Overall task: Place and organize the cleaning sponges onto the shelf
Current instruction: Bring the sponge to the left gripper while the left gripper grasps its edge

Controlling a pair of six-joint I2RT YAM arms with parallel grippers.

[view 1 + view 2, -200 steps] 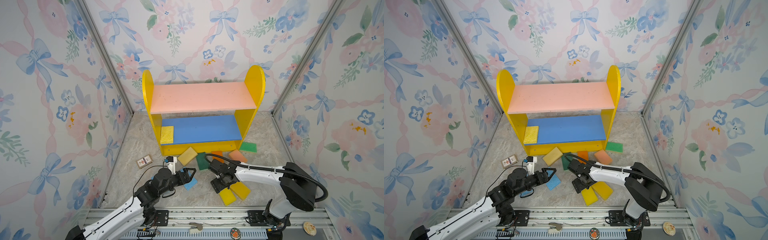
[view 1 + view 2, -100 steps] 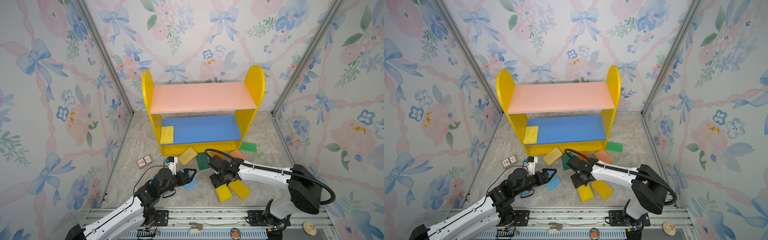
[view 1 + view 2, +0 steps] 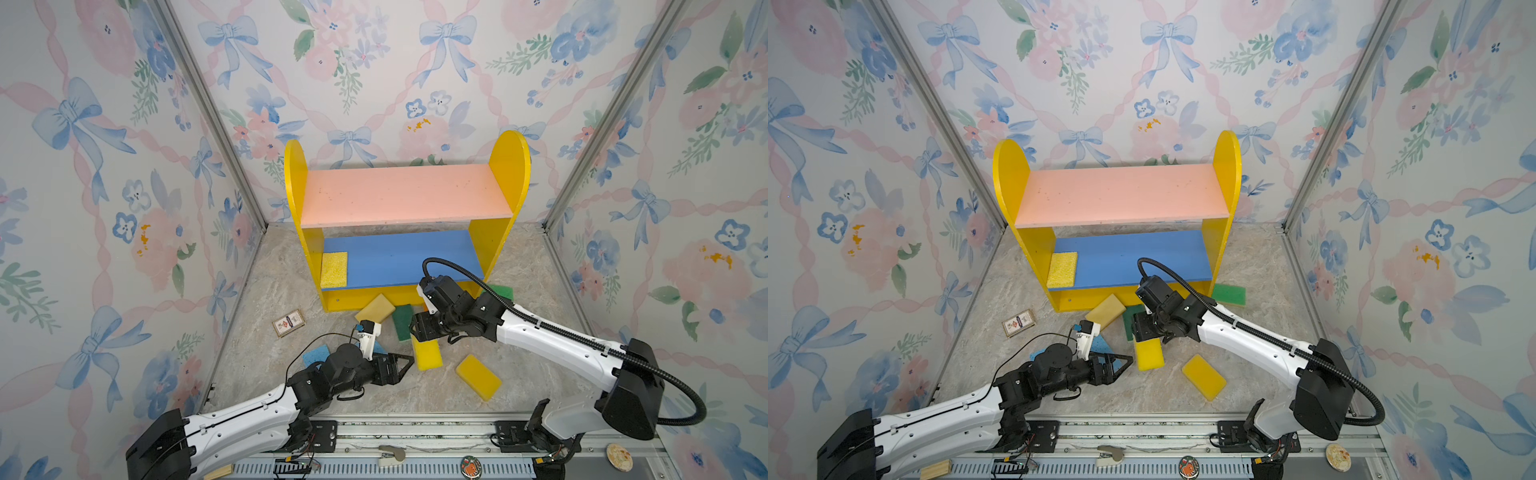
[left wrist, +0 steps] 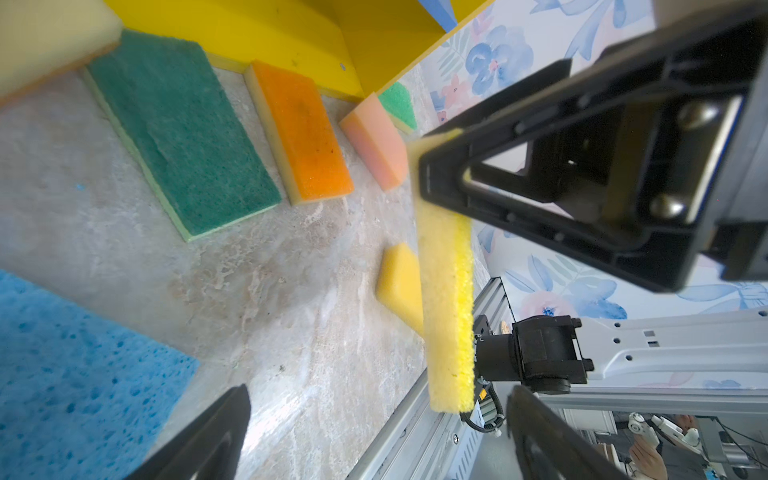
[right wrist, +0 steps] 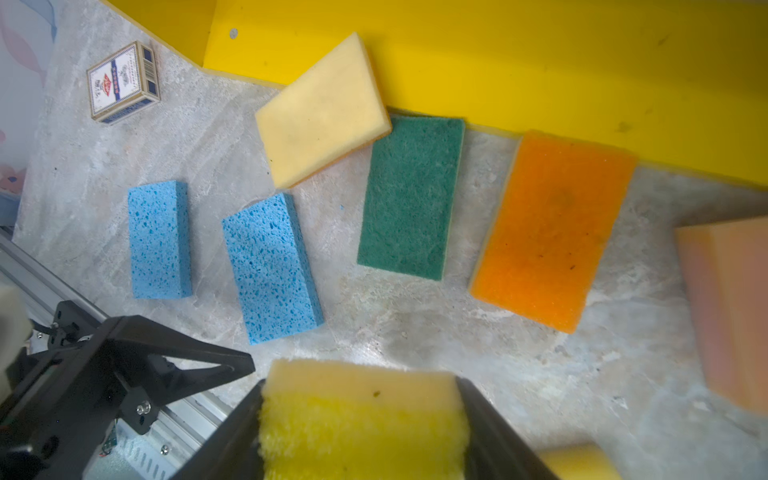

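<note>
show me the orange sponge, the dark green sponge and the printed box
orange sponge (image 5: 552,232): right wrist view, top face centre
dark green sponge (image 5: 411,197): right wrist view, top face centre
printed box (image 5: 123,82): right wrist view, printed label

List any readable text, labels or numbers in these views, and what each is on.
No text can be read as words in any view.
On the small box: a red and blue printed label, lettering too blurred to read.
On the round badge: a picture, too small to read.
On the sponges and the shelf: no print visible.
</note>
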